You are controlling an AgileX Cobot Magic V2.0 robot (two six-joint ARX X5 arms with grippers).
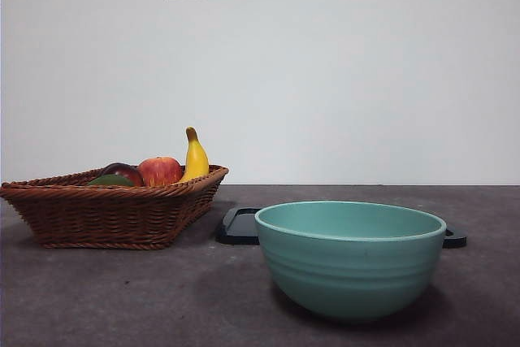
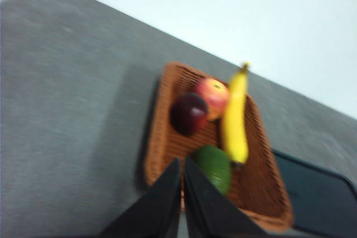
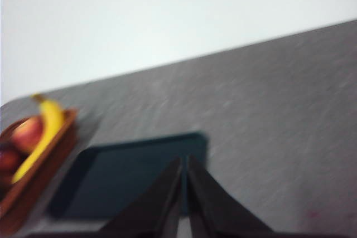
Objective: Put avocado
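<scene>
The avocado (image 2: 213,167), dark green and oval, lies in the brown wicker basket (image 2: 259,190), next to a banana (image 2: 235,116). In the front view only its green top (image 1: 111,180) shows over the basket rim (image 1: 114,193). My left gripper (image 2: 182,165) is shut and empty, high above the basket's near edge, close to the avocado in its wrist view. My right gripper (image 3: 184,163) is shut and empty, above a dark tray (image 3: 134,174). Neither gripper shows in the front view.
The basket also holds a dark red-purple fruit (image 2: 188,113), a red apple (image 1: 160,171) and the banana (image 1: 194,157). A teal bowl (image 1: 351,256) stands near the front at the right. The black tray (image 1: 237,226) lies behind it on the grey table.
</scene>
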